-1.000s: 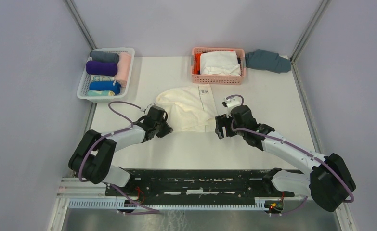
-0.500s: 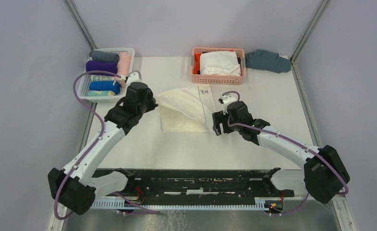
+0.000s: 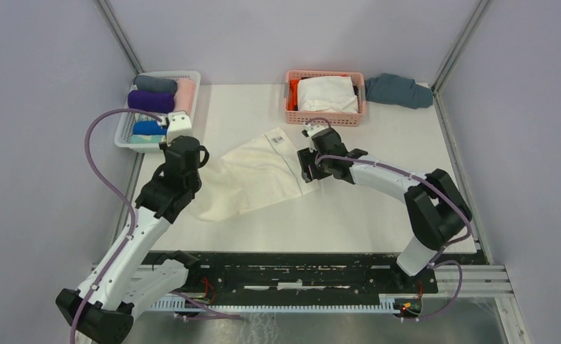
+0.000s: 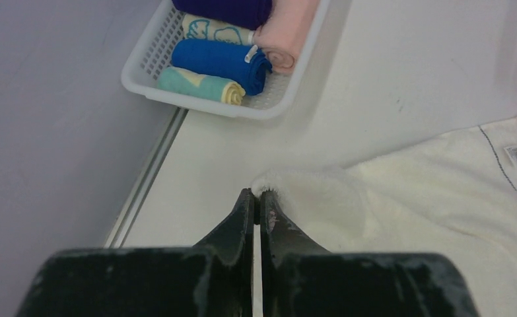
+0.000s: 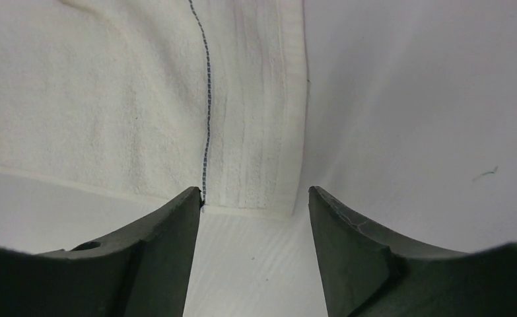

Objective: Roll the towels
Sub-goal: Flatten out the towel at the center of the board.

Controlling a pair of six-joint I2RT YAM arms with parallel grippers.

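Stretched since the earlier frame, the cream-white towel (image 3: 256, 175) now lies diagonally across the tabletop (image 3: 349, 215). Left hand (image 4: 259, 201) is clamped on its fluffy near-left corner. Right hand (image 5: 254, 191), jaws apart, straddles the opposite edge. Purple towel (image 3: 150, 100) sits rolled in the white basket (image 4: 242, 109).

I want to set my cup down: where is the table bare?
Bare: between white basket and pink basket at the far edge; the right side, in front of the teal-grey cloth; the near strip before the cream towel. Crowded: the middle, left hand and right hand at that towel.
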